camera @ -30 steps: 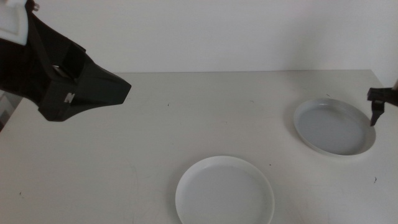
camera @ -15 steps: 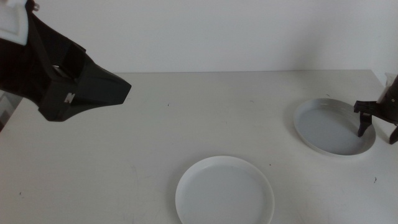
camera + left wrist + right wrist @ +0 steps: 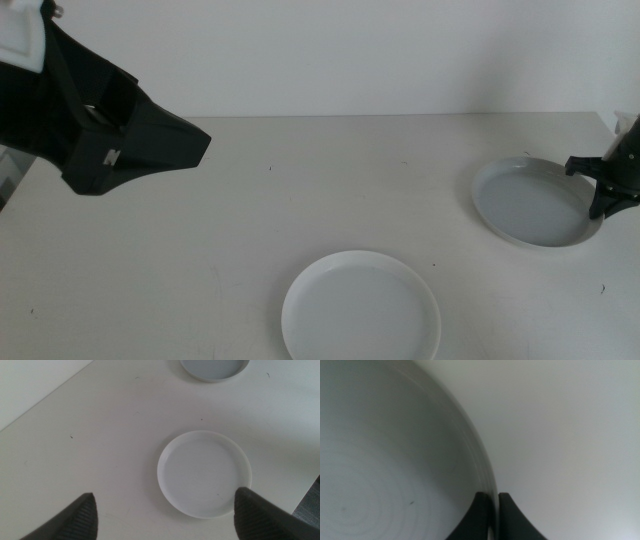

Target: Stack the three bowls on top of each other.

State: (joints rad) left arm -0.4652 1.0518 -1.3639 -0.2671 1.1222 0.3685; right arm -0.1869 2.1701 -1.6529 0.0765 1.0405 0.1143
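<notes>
A light grey-blue bowl point(image 3: 530, 205) sits at the table's right side. My right gripper point(image 3: 605, 192) is at its right rim. In the right wrist view, the jaws of the right gripper point(image 3: 493, 507) are shut on the rim of this bowl point(image 3: 395, 460). A white bowl point(image 3: 360, 305) lies at the front middle. My left gripper point(image 3: 185, 148) hangs high over the table's far left, open and empty. In the left wrist view, the left gripper point(image 3: 165, 494) looks down on the white bowl point(image 3: 204, 472) and the grey-blue bowl point(image 3: 215, 367). The mint green bowl is out of view.
The white table point(image 3: 250, 220) ends at a pale wall behind. Its right edge point(image 3: 625, 125) runs close behind the right gripper. Its front edge shows in the left wrist view point(image 3: 312, 485).
My right gripper has come in from the right, dropped onto the grey-blue bowl's right rim and closed on it. The left arm and both bowls have stayed in place.
</notes>
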